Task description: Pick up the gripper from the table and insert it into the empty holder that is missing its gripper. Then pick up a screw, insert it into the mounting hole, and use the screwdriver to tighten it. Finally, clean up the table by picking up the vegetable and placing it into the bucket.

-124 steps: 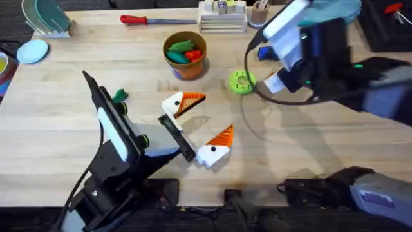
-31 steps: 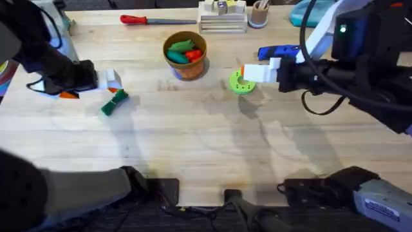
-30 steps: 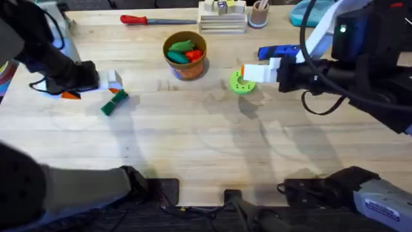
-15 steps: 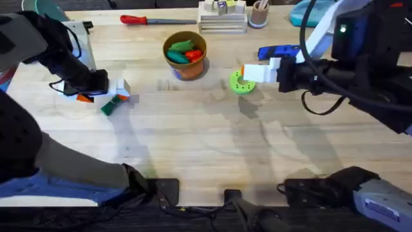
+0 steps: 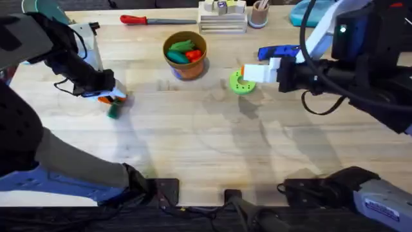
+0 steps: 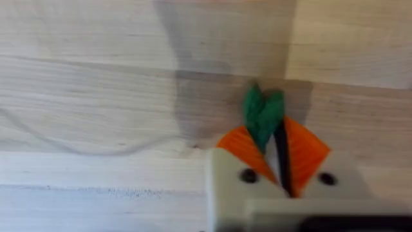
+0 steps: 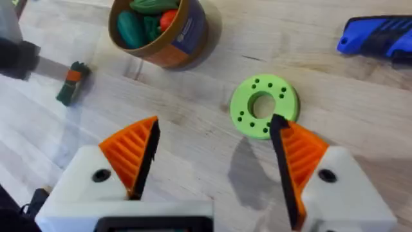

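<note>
The small dark green vegetable lies on the table at the left. My left gripper is down on it, orange pads shut on the vegetable's near end. The orange-brown bucket stands at the back middle, to the right of that gripper. The blue screwdriver lies at the back right. My right gripper hovers open and empty just over the green ring disc. The right wrist view also takes in the bucket and the vegetable. The loose gripper, the holder and the screw are out of view.
A light-green pod and a red toy vegetable sit inside the bucket. A red-handled tool lies along the back edge, beside a white rack and a tan cup. A pale blue dish is at the far left.
My left gripper has come right and down onto the vegetable and shut on it; the vegetable turned slightly. The right arm has held still for the last second.
</note>
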### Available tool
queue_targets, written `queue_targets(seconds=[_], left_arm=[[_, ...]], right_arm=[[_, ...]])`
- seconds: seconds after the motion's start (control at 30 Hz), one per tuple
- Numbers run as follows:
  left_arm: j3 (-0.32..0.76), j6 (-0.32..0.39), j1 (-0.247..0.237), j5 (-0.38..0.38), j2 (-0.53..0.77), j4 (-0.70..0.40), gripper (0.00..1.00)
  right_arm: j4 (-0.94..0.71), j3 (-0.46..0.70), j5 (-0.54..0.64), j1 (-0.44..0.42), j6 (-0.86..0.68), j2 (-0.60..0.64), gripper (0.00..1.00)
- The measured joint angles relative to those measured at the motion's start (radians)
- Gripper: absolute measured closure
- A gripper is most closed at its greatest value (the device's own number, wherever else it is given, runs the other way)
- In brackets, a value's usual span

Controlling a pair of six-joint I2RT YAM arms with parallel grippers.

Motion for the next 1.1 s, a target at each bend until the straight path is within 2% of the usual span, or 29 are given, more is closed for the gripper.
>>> queue_targets(seconds=[0.03, 0.07, 0.1, 0.4, 0.6, 0.7, 0.73, 0.8, 0.93, 1.0, 1.1], left_arm=[[0.0, 0.002, -0.001, 0.003, 0.0, -0.008, 0.915], [0.0, 0.005, -0.001, 0.002, -0.001, -0.011, 0.968], [0.0, 0.007, -0.001, 0.002, -0.001, -0.011, 0.978], [0.002, 0.007, -0.001, -0.001, -0.001, -0.019, 0.97], [0.041, 0.006, -0.004, -0.057, -0.002, -0.041, 0.97], [0.072, 0.003, -0.02, -0.069, -0.027, -0.073, 0.97], [0.1, -0.001, -0.061, -0.068, -0.083, -0.094, 0.97], [0.118, -0.006, -0.105, -0.061, -0.128, -0.093, 0.97], [0.143, -0.027, -0.235, -0.05, -0.217, -0.078, 0.97], [0.154, -0.043, -0.316, -0.043, -0.248, -0.046, 0.97], [0.17, -0.057, -0.414, -0.031, -0.268, 0.029, 0.97]], right_arm=[[0.0, 0.0, 0.0, 0.0, 0.0, 0.0, 0.009], [0.0, 0.0, 0.0, 0.0, 0.0, 0.0, 0.009], [0.0, 0.0, 0.0, 0.0, 0.0, 0.0, 0.009], [0.0, 0.0, 0.0, 0.0, 0.0, 0.0, 0.01], [0.0, 0.0, 0.0, 0.0, 0.0, 0.0, 0.01], [0.0, 0.0, 0.0, 0.0, 0.0, 0.0, 0.009], [0.0, 0.0, 0.0, 0.0, 0.0, 0.0, 0.009], [0.0, 0.0, 0.0, 0.0, 0.0, 0.0, 0.009], [0.0, 0.0, 0.0, 0.0, 0.0, 0.0, 0.009], [0.0, 0.0, 0.0, 0.0, 0.0, 0.0, 0.01], [0.0, 0.0, 0.0, 0.0, 0.0, 0.0, 0.009]])
